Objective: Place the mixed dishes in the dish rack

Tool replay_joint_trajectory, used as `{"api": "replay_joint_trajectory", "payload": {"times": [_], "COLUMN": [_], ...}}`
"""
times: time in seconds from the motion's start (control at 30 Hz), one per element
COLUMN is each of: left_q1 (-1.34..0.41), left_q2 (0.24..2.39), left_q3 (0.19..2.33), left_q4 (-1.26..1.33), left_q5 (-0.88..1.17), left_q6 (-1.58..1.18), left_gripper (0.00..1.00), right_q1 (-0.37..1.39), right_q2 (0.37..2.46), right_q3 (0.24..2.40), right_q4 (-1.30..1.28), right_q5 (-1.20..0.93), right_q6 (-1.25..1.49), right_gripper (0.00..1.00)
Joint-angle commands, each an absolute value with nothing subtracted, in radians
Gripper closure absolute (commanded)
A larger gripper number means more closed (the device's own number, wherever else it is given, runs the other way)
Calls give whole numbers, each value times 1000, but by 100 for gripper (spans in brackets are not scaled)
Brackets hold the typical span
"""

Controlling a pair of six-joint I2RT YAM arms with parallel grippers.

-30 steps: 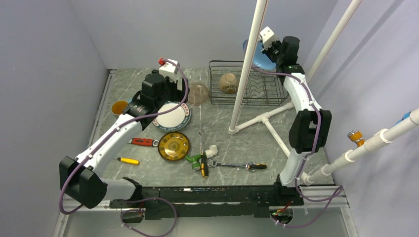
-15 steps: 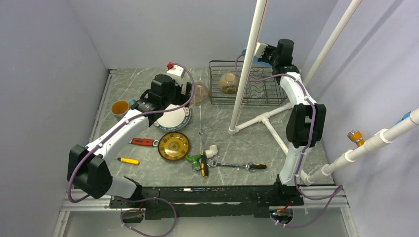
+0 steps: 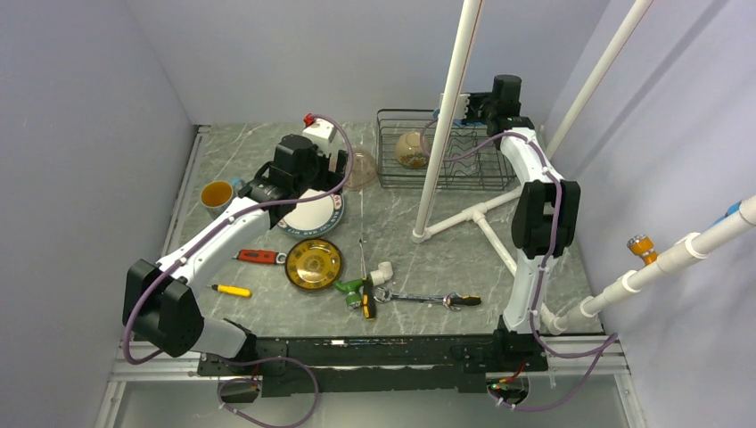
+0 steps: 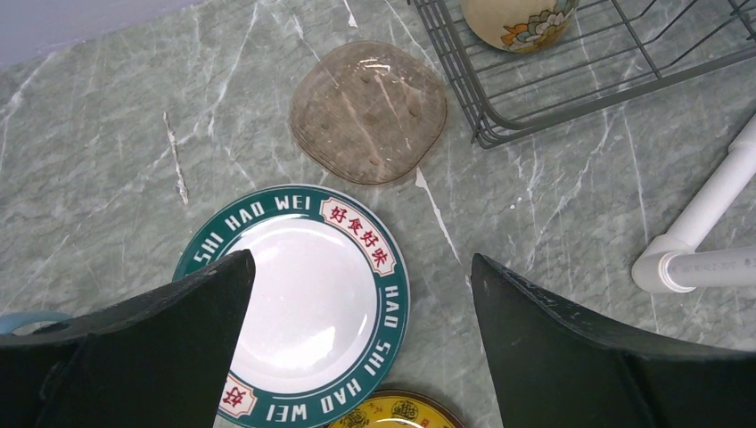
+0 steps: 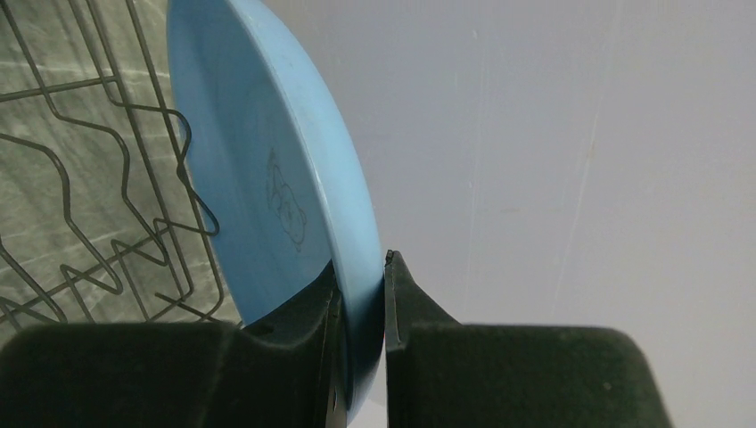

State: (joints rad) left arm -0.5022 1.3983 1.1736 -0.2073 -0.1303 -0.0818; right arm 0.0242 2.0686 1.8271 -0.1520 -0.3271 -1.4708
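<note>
The light-blue round plate (image 5: 267, 160) is pinched at its rim between the two fingers of the right gripper (image 5: 361, 267), which are pressed close on either face of it. The plate is held on edge, nearly upright, at the far side of the rectangular black wire dish rack (image 3: 472, 165), with the upright wire slots just beside its lower face. Whether the plate touches the wires cannot be told. In the top view most of it is hidden behind the white plastic pipe (image 3: 450, 116).

A whitish bowl with a flower pattern (image 3: 412, 149) is seen inside the rack at its left end.

The left gripper (image 4: 361, 267) is spread wide and held above the table, gripping nothing. The white plate with a dark green lettered rim (image 4: 303, 294) lies flat beneath it, towards the left finger. A brownish translucent dish (image 4: 370, 111) lies beyond that plate, just beside the rack. The dark yellow-centred plate (image 3: 313, 264) lies nearer the arm bases, and the teal mug (image 3: 217, 193) stands to the left.
</note>
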Motion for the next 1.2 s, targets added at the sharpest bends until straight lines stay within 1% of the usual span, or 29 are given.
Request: {"api": "replay_joint_trajectory", "payload": {"times": [0.0,0.13,0.17,0.27,0.47,0.6,0.77,0.93,1.0,1.07,1.13,1.17], "left_q1": [-512,-514,-515,-515,-515,-516,-517,-517,-517,-517,-518,-518], "left_q2": [1396,1395,1395,1397,1396,1392,1384,1378,1378,1376,1376,1375], "left_q3": [1194,1189,1189,1190,1189,1184,1179,1177,1177,1178,1177,1174], "left_q4": [-184,-183,-182,-183,-181,-175,-172,-168,-170,-168,-167,-166], "left_q5": [-154,-163,-163,-163,-163,-160,-160,-157,-155,-153,-155,-157], "left_q6": [-56,-51,-51,-52,-49,-49,-49,-48,-49,-50,-48,-48], "left_gripper": [4,4,4,4,4,3,3,3,3,3,3,3], "right_q1": [24,25,25,25,31,31,30,30,34,39,54,59], "right_q2": [2108,2137,2137,2144,2149,2139,2126,2106,2088,2073,2064,2059], "right_q3": [1925,1964,1964,1965,1947,1931,1913,1900,1864,1822,1772,1742], "right_q4": [-206,-263,-264,-266,-224,-212,-185,-168,-119,-69,7,53], "right_q5": [-412,-416,-420,-425,-394,-389,-375,-357,-349,-349,-309,-289], "right_q6": [-1597,-1634,-1638,-1650,-1625,-1600,-1555,-1520,-1502,-1502,-1514,-1522], "right_gripper": [100,100,99,78,54,44,37,35,39,51,68,73]}}
